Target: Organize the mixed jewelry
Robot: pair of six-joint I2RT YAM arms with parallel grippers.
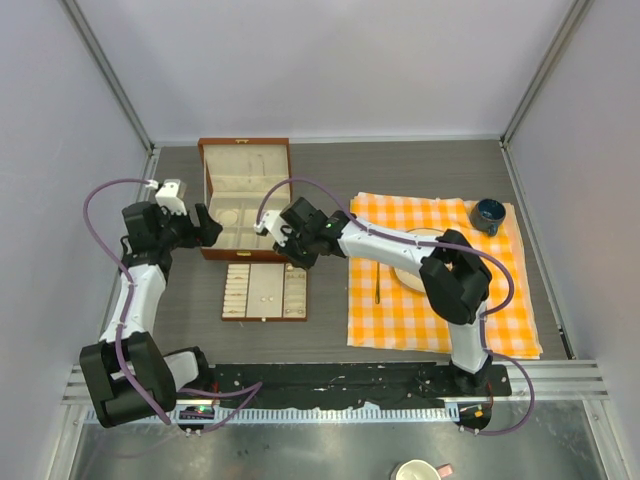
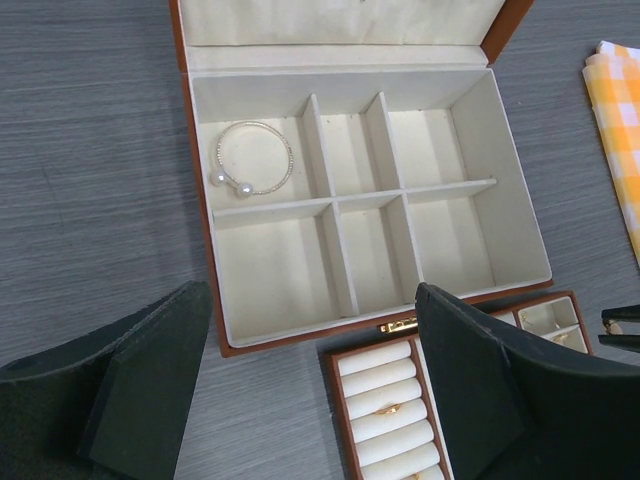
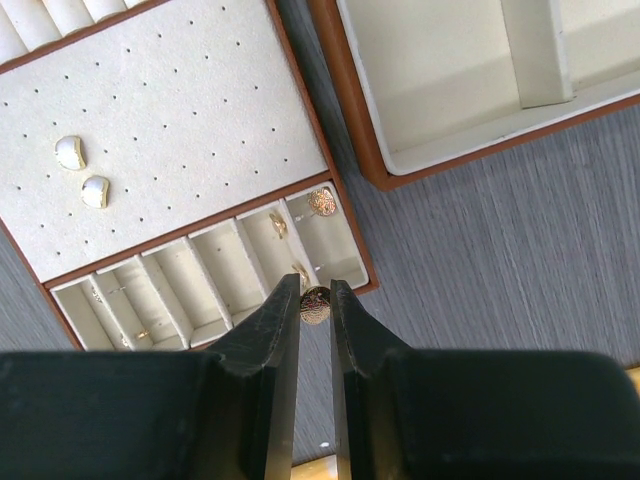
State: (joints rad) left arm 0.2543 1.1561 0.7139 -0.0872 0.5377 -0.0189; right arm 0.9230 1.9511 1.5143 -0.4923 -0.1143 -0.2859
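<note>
Right claw (image 3: 315, 298) pinching a tiny gold stud (image 3: 315, 306) at the near rim of the tray's (image 3: 200, 120) corner slot.
From my right wrist view, the stud sits between the fingertips, with the slot just ahead and below; this arm is clearly nearer the tray. My left claw (image 2: 312, 292) hangs spread wide and empty at the box's (image 2: 520, 250) left edge; the silver bracelet (image 2: 253, 158) lies in its far-left compartment.

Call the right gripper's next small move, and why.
Probably nudge forward over the end compartment of the tray, then open. The right gripper is shut on a gold stud, and a matching stud already lies in that compartment, just ahead of the fingertips.
</note>
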